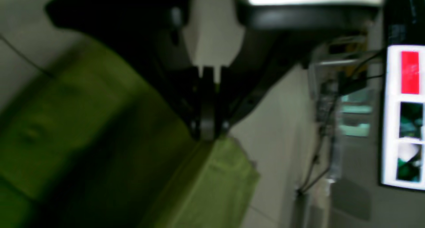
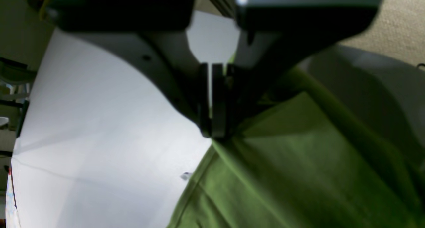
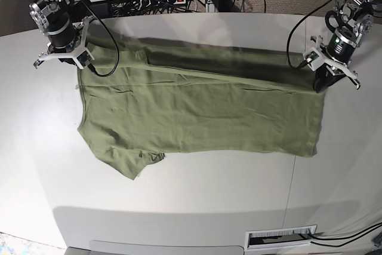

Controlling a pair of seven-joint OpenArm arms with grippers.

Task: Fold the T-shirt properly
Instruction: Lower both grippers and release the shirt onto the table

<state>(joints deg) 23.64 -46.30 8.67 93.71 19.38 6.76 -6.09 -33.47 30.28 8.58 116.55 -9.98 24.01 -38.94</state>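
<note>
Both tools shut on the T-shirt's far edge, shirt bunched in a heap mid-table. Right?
Not the heap. The base view shows the T-shirt partly lifted off the table between the two tools, with its far edge folded over. The rest holds: the left tool and right tool are each shut on the far edge.

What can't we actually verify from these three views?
- Left wrist view: motion blur smears the T-shirt; how many layers the left pincer pinches is unreadable.
- Right wrist view: the right pincer body covers the grasp point, so the shirt part held is unclear.
- Base view: the far edge of the shirt is folded over; what lies under the fold is hidden. Both pincers are too small to read jaw contact.
</note>
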